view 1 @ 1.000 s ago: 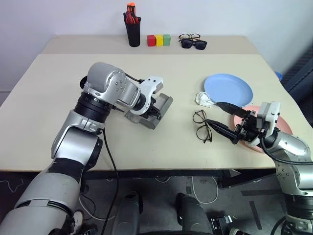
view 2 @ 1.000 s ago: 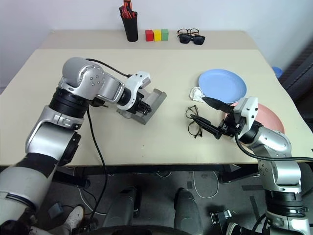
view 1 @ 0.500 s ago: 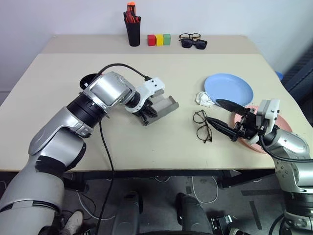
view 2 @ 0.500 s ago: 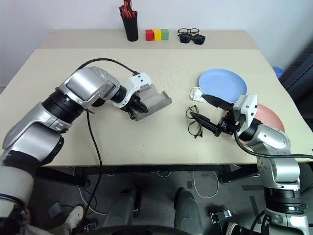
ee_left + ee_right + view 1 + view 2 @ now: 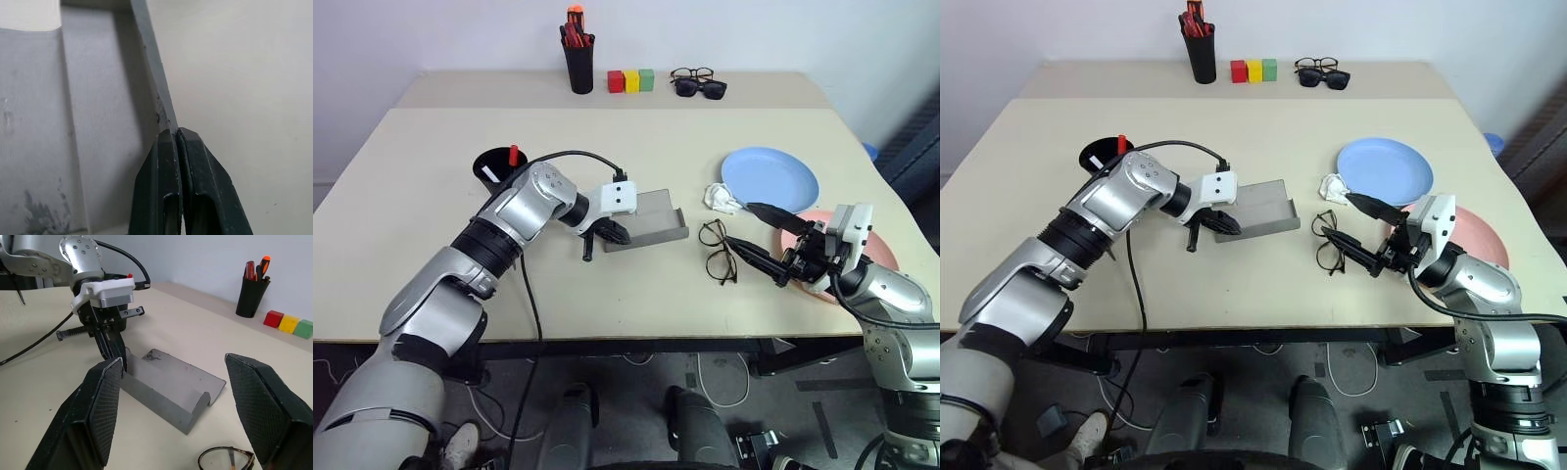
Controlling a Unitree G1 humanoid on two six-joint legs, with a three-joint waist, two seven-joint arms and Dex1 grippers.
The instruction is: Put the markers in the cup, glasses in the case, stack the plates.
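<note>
Compared with one second ago, the left arm has swung lower and its wrist has rolled, so the grey spectacle case (image 5: 647, 221), previously tilted up on edge under the wrist, now lies flat and open on the table (image 5: 431, 166) with its hollow facing up. The left gripper (image 5: 608, 233) stays pinched tight on the near rim of the case; in the left wrist view the two fingers (image 5: 193, 196) meet on that thin grey wall. With the arm moved aside, the wide black cup (image 5: 493, 164) has come into view just behind the left forearm, a red marker (image 5: 512, 154) standing in it. The right gripper (image 5: 752, 241) has not moved: its jaws stand wide apart and hold nothing, with the wire-frame glasses (image 5: 718, 251) lying just beside the lower fingertip, between that gripper and the case. Behind the right gripper lies the light blue plate (image 5: 771, 178); the salmon pink plate (image 5: 881, 253) is partly under the right wrist. No brand, label or writing is legible on any item.
</note>
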